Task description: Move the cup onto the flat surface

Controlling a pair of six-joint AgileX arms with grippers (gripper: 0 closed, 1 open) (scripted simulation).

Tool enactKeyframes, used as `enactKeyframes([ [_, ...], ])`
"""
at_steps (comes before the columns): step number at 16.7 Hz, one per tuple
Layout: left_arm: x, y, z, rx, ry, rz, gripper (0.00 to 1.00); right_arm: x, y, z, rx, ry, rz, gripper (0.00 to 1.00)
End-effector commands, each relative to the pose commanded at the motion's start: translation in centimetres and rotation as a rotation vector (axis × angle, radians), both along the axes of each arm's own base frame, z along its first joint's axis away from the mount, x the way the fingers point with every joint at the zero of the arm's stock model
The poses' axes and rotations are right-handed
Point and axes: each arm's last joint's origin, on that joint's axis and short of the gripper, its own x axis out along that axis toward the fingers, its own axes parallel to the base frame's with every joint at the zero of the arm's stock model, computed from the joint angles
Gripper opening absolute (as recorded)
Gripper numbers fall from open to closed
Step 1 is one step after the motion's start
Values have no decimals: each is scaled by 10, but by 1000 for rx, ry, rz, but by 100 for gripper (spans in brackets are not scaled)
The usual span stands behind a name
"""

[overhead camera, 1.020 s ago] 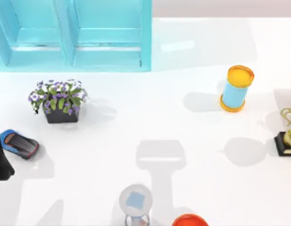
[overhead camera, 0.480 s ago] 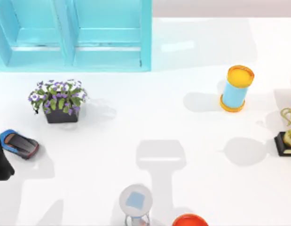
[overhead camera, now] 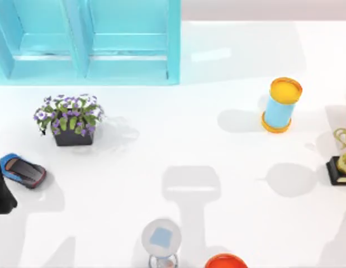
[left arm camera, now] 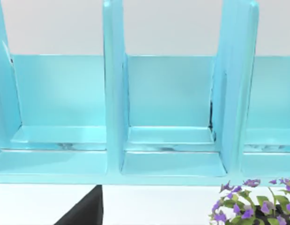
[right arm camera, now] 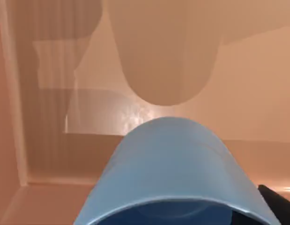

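Note:
The cup (right arm camera: 170, 168) is plain mid-blue and sits very close in the right wrist view, its rim toward the camera. It hangs at an orange-brown surface (right arm camera: 257, 84) with walls, and its rounded shadow lies on that surface beyond it. One dark fingertip (right arm camera: 277, 202) of my right gripper shows beside the cup, which the gripper holds. In the top view the flat surface (overhead camera: 234, 151) is the broad white tabletop. My left arm (overhead camera: 0, 187) is parked at the table's left edge.
A cyan shelf unit (overhead camera: 89, 44) stands at the back left, with a potted purple flower (overhead camera: 69, 118) and a blue toy car (overhead camera: 22, 170) in front of it. At the right are a light-blue cylinder with yellow ends (overhead camera: 281, 105) and a trophy (overhead camera: 343, 159). At the front are an hourglass (overhead camera: 161, 241) and a red object (overhead camera: 226, 261).
The shadows on the table's right side have shifted slightly, and a faint new one shows at the front right corner. No object on the table has moved.

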Motion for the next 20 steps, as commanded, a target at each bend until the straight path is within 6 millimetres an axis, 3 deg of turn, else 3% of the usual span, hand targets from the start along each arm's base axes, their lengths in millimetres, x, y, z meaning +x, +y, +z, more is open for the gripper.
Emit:
enactKeyframes([
  [5,0,0,0,0,0,0,100,-9,49,46,0,1,1,0],
  [12,0,0,0,0,0,0,100,-7,53,50,-1,-1,-4,0],
  [16,0,0,0,0,0,0,100,23,78,70,-14,-13,-7,0],
  [20,0,0,0,0,0,0,100,71,138,99,-16,-68,-7,0],
])
